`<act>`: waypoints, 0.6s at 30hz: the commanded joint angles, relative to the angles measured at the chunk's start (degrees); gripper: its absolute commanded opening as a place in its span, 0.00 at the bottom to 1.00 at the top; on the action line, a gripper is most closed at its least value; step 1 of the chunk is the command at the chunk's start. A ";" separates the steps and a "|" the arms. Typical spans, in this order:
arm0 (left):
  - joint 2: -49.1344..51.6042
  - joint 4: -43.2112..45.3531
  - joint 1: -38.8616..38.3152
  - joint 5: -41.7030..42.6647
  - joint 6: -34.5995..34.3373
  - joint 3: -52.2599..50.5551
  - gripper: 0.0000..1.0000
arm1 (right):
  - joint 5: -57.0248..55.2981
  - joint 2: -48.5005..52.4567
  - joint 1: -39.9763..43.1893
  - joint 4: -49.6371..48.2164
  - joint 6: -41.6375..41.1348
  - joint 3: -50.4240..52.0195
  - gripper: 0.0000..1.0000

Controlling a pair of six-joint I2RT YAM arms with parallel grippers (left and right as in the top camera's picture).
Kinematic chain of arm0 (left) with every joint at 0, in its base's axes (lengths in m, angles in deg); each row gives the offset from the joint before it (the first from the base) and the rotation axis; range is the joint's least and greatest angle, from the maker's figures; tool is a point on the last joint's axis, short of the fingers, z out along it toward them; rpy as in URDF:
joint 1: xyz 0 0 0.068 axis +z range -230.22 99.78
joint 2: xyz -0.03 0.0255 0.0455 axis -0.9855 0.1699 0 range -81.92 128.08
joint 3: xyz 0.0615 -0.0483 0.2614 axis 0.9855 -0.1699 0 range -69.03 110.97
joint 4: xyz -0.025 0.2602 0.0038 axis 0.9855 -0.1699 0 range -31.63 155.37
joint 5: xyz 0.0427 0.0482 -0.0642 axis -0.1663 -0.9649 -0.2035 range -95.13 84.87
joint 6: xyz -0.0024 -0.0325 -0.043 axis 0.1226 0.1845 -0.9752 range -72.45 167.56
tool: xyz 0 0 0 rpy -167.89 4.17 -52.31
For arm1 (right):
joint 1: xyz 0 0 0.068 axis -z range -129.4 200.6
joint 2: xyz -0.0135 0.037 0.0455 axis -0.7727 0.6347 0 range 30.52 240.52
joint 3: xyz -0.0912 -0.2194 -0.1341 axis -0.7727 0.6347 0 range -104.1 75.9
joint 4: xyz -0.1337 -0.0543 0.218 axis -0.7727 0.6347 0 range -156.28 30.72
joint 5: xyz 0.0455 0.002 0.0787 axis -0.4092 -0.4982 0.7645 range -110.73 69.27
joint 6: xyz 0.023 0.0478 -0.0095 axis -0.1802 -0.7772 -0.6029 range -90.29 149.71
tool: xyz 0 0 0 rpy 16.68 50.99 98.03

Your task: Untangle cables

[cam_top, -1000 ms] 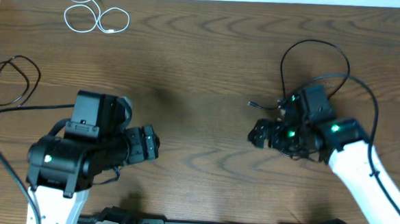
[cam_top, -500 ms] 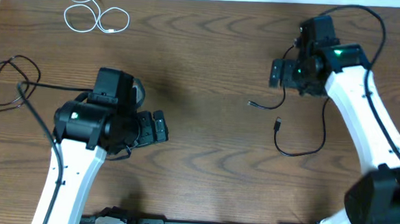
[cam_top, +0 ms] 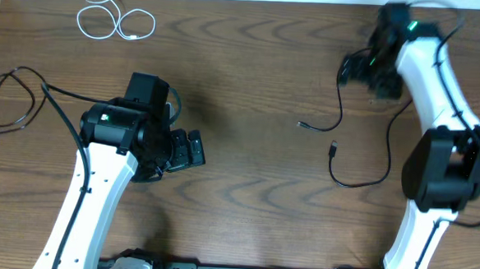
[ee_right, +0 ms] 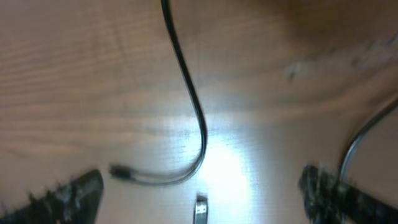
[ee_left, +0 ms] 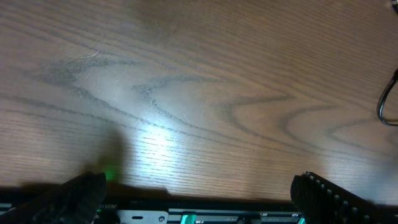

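A white cable (cam_top: 114,19) lies coiled at the far left. A black cable (cam_top: 15,98) lies looped at the left edge. A second black cable (cam_top: 340,115) lies spread out at the right, with one plug (cam_top: 302,125) pointing left and another plug (cam_top: 333,148) below it. My right gripper (cam_top: 354,70) hovers open above this cable's far part. In the right wrist view the cord (ee_right: 193,106) runs on the table between the open fingers (ee_right: 202,186), with both plugs below. My left gripper (cam_top: 194,148) is open and empty over bare wood (ee_left: 199,186).
The wooden table (cam_top: 237,192) ends at a white wall strip along the far edge, close behind the right arm. A thick black robot lead (cam_top: 61,96) runs from the left arm past the left cable. A bit of black cord (ee_left: 388,102) shows at the left wrist view's right edge.
My right arm has swung from the right middle of the table to the far edge, open, leaving the black cable stretched out below it. My left arm has shifted slightly right.
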 commanded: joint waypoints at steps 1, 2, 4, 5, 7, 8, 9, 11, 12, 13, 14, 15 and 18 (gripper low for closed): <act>0.09 -0.11 -0.13 -0.79 0.09 0.04 1.00 | 3.91 6.95 4.00 6.16 2.40 -19.58 0.98; 0.09 -0.11 -0.13 -0.79 0.09 0.04 1.00 | 3.91 8.52 4.39 6.27 2.36 -22.71 0.99; 0.09 -0.11 -0.13 -0.79 0.09 0.04 1.00 | 3.85 10.69 4.68 3.80 1.86 -25.83 0.99; 0.09 -0.11 -0.13 -0.79 0.09 0.04 1.00 | 3.78 11.34 4.68 1.05 0.55 -26.03 0.99; 0.09 -0.11 -0.13 -0.79 0.09 0.04 1.00 | 2.45 12.20 4.63 -2.84 -2.84 -25.64 0.99; 0.09 -0.11 -0.13 -0.79 0.09 0.04 1.00 | 0.44 12.96 4.52 -4.72 -5.97 -25.40 0.99; 0.09 -0.13 -0.13 -0.79 0.09 0.04 1.00 | -1.66 13.68 4.48 -5.51 -8.46 -25.38 0.99; 0.09 -0.11 -0.13 -0.79 0.09 0.04 1.00 | -5.14 15.04 4.22 -6.29 -12.87 -25.38 0.99; 0.09 -0.13 -0.13 -0.79 0.09 0.04 1.00 | -6.25 15.93 4.07 -6.64 -15.23 -25.38 0.98; 0.09 -0.13 -0.13 -0.79 0.09 0.04 1.00 | -6.45 16.96 3.91 -7.37 -17.49 -25.38 0.98; 0.09 -0.13 -0.13 -0.79 0.09 0.04 1.00 | -6.10 17.77 3.82 -8.31 -19.21 -25.38 0.98; 0.09 -0.11 -0.13 -0.79 0.11 0.04 1.00 | -4.87 18.75 3.72 -9.46 -20.74 -25.38 0.98; 0.09 -0.11 -0.13 -0.79 0.11 0.04 1.00 | -2.16 21.18 3.61 -11.98 -21.35 -25.38 0.93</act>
